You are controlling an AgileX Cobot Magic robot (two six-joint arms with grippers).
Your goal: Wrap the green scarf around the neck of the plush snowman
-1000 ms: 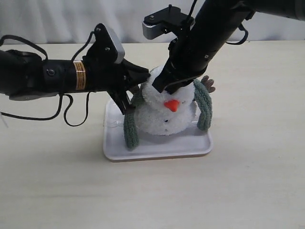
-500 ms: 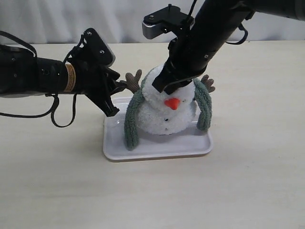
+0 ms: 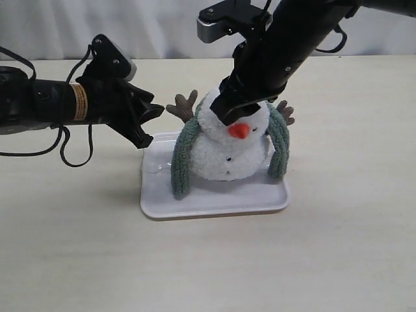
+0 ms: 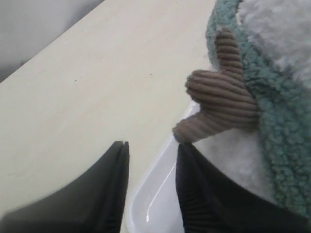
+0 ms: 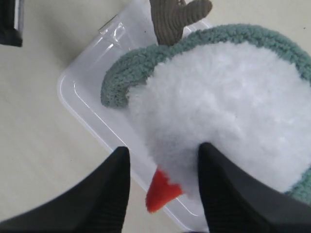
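The pale beige tabletop [image 3: 338,247] is smooth, and the shallow white plastic tray [image 3: 214,209] lies loose on it, so any sideways push on what stands in the tray could make the tray slide.

The fluffy white two-ball plush snowman [image 3: 227,156] stands upright in that tray. It looks light and soft, so a small tug would probably tip it.

The long fuzzy grey-green knit scarf [image 3: 181,162] lies over the back of the snowman's neck. Its two ends hang down the front, one on each side of the body, and reach towards the tray floor. They do not cross under the chin. Only friction holds this drape, so if the plush rocks, the scarf may slip off one shoulder, probably on the side where more of it hangs.

The right gripper [image 5: 164,150] hovers over the head with its jaws apart. The face edge sits between the black fingers, and I cannot tell whether a pad touches the fluff. If a finger drags through the pile as it rises, it could pull the head along and upset the scarf.

The left gripper [image 4: 151,148] is beside the tray corner, with its jaws apart and empty. It is close to the brown corduroy branch arm [image 4: 218,104], and a careless swing could hook that arm.

The small orange cone nose [image 5: 160,194] lies between the right fingers, so if the jaws close here they would pinch it.
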